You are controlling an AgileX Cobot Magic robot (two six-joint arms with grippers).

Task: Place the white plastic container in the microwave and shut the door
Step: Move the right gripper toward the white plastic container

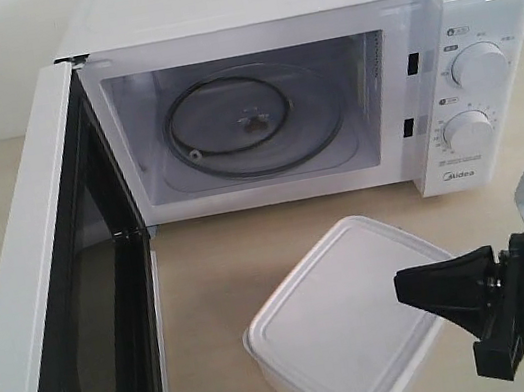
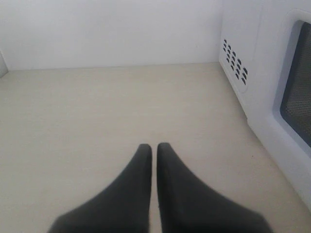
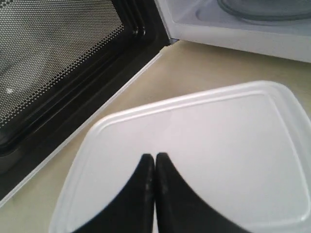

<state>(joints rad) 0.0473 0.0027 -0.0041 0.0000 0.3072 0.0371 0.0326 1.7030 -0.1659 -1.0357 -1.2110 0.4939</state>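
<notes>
The white plastic container [image 1: 341, 329] [image 3: 194, 145] sits lidded on the table in front of the microwave [image 1: 323, 84], whose door [image 1: 56, 324] [image 3: 53, 68] hangs wide open to the left. A glass turntable [image 1: 249, 122] lies inside the cavity. My right gripper [image 1: 402, 288] [image 3: 155, 156] is shut and empty, hovering just above the container's right side without holding it. In the left wrist view my left gripper [image 2: 154, 146] is shut on nothing, over bare table beside the microwave's vented side [image 2: 235, 63]. The left gripper does not show in the exterior view.
The open door takes up the left front of the table [image 1: 204, 267]. A white wall [image 2: 112, 29] stands behind the bare tabletop in the left wrist view. Two dials [image 1: 478, 66] sit on the microwave's right panel.
</notes>
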